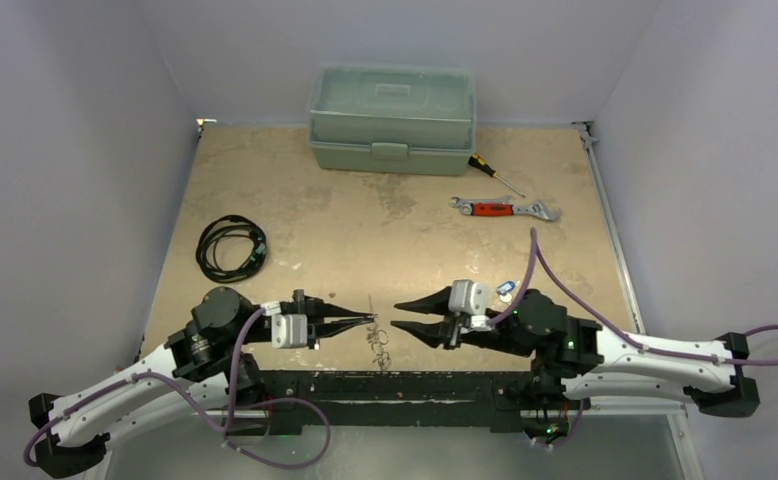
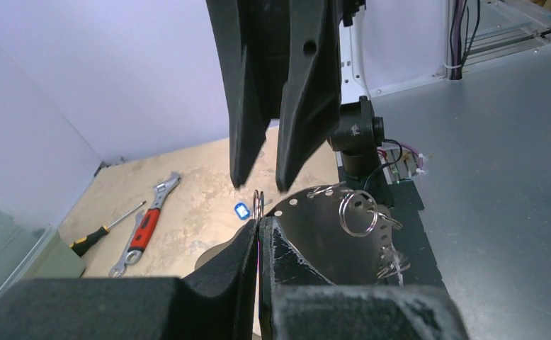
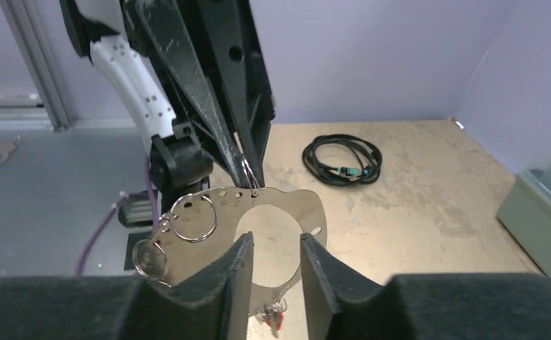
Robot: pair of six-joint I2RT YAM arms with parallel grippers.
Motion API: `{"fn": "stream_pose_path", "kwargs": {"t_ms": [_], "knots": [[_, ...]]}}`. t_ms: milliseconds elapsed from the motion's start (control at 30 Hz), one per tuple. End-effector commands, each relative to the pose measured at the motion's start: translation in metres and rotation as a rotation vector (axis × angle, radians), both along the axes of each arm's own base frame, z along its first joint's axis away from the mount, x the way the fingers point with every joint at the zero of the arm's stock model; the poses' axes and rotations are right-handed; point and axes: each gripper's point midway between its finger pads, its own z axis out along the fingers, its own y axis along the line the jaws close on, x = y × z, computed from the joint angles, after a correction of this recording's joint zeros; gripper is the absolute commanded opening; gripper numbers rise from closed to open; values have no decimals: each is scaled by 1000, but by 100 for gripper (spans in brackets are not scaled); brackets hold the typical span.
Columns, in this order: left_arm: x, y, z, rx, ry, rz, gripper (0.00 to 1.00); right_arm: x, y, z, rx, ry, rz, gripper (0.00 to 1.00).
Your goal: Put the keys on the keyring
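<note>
My left fingers [image 1: 373,320] are pinched shut on a small ring at the top of the keyring [image 3: 287,197], which hangs just below their tips. My right fingers [image 1: 407,306] stand partly apart with nothing between them, tips facing the left ones across the keyring. The blue-tagged key [image 1: 505,290] lies on the table [image 1: 365,220] back beside their wrist.

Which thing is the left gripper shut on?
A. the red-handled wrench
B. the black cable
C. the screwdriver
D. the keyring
D: in the right wrist view, the closed tips of the left gripper pinch the top of the keyring, which hangs below them.
</note>
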Motion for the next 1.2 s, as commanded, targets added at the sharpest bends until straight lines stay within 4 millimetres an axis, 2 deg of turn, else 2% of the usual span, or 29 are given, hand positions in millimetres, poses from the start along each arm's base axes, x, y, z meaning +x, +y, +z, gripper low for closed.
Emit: {"fn": "stream_pose_path", "kwargs": {"t_ms": [0, 167, 467, 833, 1000, 1100, 1167], "knots": [[-8, 2, 22, -93, -13, -37, 0, -7, 17, 14, 59, -61, 59, 31], [-7, 3, 22, -94, -11, -34, 0, -10, 25, 20, 75, -83, 81, 29], [-8, 1, 20, -87, -5, -40, 0, -17, 22, 32, 119, -106, 118, 28], [-10, 1, 21, -92, -4, -53, 0, -15, 33, 20, 81, -98, 118, 29], [-9, 0, 19, -87, -1, -54, 0, -15, 33, 22, 79, -103, 121, 23], [-8, -2, 16, -76, 6, -56, 0, -15, 32, 23, 76, -106, 121, 15], [-8, -3, 15, -71, 9, -55, 0, -15, 32, 24, 75, -107, 120, 6]]}}
